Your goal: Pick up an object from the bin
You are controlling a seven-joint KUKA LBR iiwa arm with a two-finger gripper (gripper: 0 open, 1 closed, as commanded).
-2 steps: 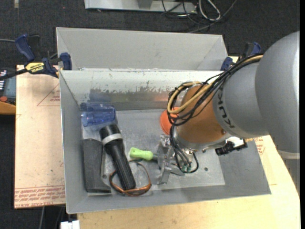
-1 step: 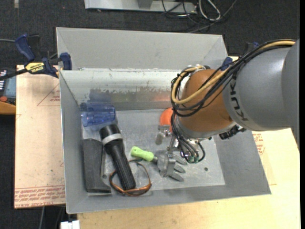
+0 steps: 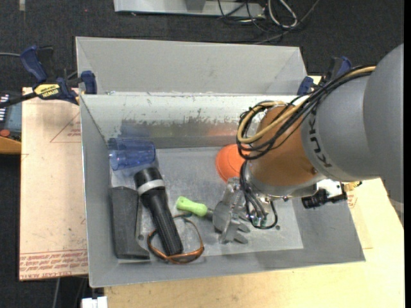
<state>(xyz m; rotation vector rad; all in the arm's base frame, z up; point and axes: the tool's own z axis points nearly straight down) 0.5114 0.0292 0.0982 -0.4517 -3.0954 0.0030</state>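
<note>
so the bin [image 3: 289, 235] is a grey metal one, and starting at the front edge, lower left of the frame: there's a pair of brown-framed glasses lying flat on the floor, round the lower end of a black cylinder with a white band [image 3: 157, 213]; looks like a torch or a handle, can't say which; it lies on a slant, top end up-left, bottom end down-right; just left of it, touching or near enough, sits a dark grey rectangular block [image 3: 123, 226] along the left wall

a bit further in, about the middle of the frame, a small light-green piece [image 3: 191, 206] lies on its side on the bare floor, just right of the black cylinder; the gripper [image 3: 231, 223] is down low right beside it, on its right, over bare floor rather than over the green piece; honestly can't tell whether it's open or closed from this angle

behind the gripper there's an orange ball [image 3: 228, 162], partly covered by the wrist's orange cover [image 3: 282, 153] with its cables [image 3: 270, 117] looped over the top; far back on the left, against the rear wall, a see-through blue plastic cup [image 3: 131, 154] lies tipped on its side, just above the cylinder's top end; the big grey arm [image 3: 350, 127] comes in from the right of the frame
</note>
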